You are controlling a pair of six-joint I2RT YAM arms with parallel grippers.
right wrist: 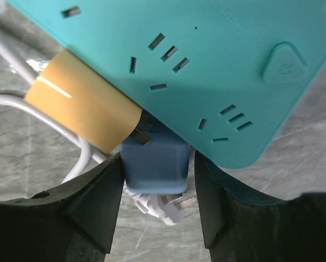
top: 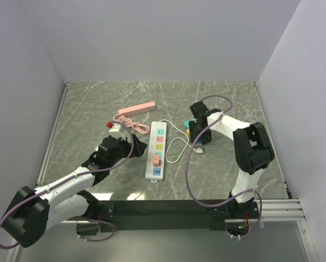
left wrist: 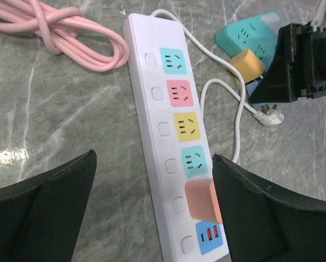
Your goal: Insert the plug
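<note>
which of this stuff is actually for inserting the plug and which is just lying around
Likely for the job: blue block-shaped plug, flanked by right gripper; teal plastic socket block.
Lying about: white power strip with coloured sockets; knotted pink cable; pink power strip; mustard-yellow plug; white plug on white cord.

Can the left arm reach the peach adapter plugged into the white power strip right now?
Probably yes. The left arm's fingers are spread wide to the left of the white power strip, and the peach adapter sits a way off, lower and to the right, with nothing on top of it; a move down and to the right should reach it.
</note>
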